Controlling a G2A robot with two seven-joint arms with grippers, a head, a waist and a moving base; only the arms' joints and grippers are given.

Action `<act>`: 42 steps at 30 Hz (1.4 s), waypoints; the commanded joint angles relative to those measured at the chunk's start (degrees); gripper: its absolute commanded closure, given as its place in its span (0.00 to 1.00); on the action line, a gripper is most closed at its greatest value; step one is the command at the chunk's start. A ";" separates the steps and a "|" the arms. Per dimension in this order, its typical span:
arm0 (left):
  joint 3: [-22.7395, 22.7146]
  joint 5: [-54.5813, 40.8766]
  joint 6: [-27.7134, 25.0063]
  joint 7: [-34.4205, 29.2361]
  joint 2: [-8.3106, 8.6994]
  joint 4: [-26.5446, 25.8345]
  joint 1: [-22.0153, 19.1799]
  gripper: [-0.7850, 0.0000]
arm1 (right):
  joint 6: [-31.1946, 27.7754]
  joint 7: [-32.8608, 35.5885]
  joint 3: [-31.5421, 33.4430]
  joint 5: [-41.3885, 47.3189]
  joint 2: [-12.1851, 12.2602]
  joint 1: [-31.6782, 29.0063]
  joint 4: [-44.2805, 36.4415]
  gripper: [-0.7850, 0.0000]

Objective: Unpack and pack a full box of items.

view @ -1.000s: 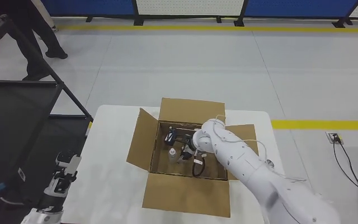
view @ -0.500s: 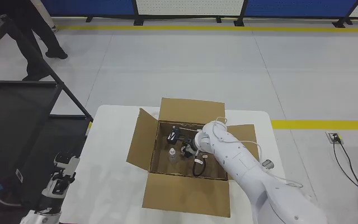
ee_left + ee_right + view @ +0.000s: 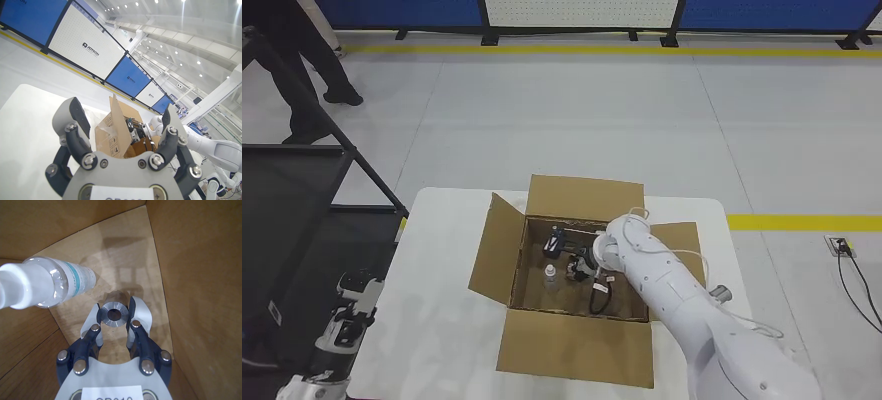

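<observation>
White table [image 3: 442, 300], black metal frame [image 3: 377, 181] beside it, yellow floor line [image 3: 802, 222], blue and white partition panels [image 3: 582, 10]

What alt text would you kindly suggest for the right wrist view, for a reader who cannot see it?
The right claw grips a hollow metal cylinder, seen end-on, deep inside a cardboard box. A clear bottle with a white cap stands close beside them on the box floor.

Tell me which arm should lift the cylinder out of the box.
Right. Its gripper is already inside the box, shut on the cylinder. The left gripper is open and empty, well away from the box.
</observation>
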 commanded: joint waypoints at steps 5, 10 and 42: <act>1.15 0.74 0.26 -0.68 0.09 0.18 -0.73 0.00 | -2.87 -2.66 0.33 -1.16 0.78 0.94 1.66 1.00; 1.94 1.27 0.57 -1.06 0.16 0.18 -1.41 0.00 | -5.41 -7.92 0.08 -3.62 1.92 1.29 1.71 1.00; 5.58 2.53 2.12 -2.64 0.78 1.74 -5.60 0.00 | 3.87 -10.40 10.70 -18.11 22.62 -8.80 -41.65 1.00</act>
